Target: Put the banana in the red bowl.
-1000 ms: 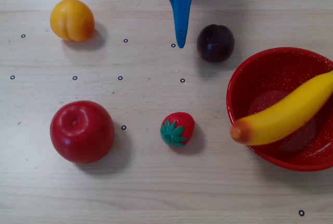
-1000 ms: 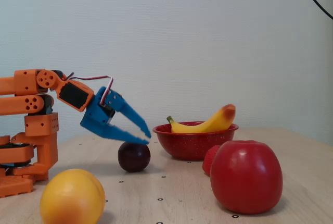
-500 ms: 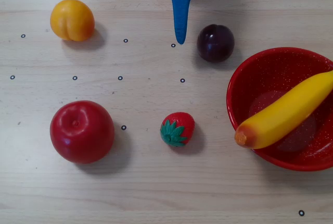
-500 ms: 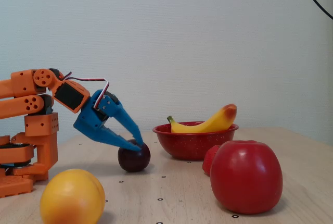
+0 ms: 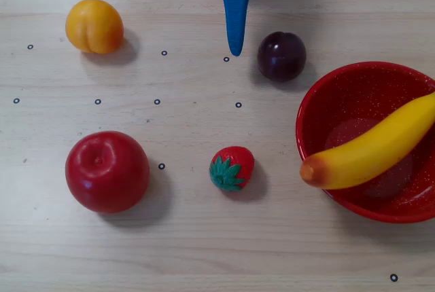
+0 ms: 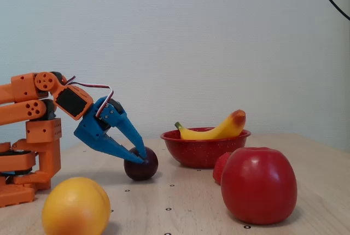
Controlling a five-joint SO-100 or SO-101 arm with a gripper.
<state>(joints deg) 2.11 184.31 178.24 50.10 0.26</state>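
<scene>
The yellow banana lies in the red speckled bowl at the right of the overhead view. Its reddish-orange tip sticks out over the bowl's left rim, and its other end runs past the frame edge. In the fixed view the banana rests across the bowl with the orange tip raised. My blue gripper is empty, with its jaws together. It points down at the table well left of the bowl, and its tips sit next to a dark plum.
The dark plum lies between the gripper and the bowl. A yellow-orange peach is at the back left, a red apple at the front left, and a strawberry in the middle. The orange arm base stands at the left of the fixed view.
</scene>
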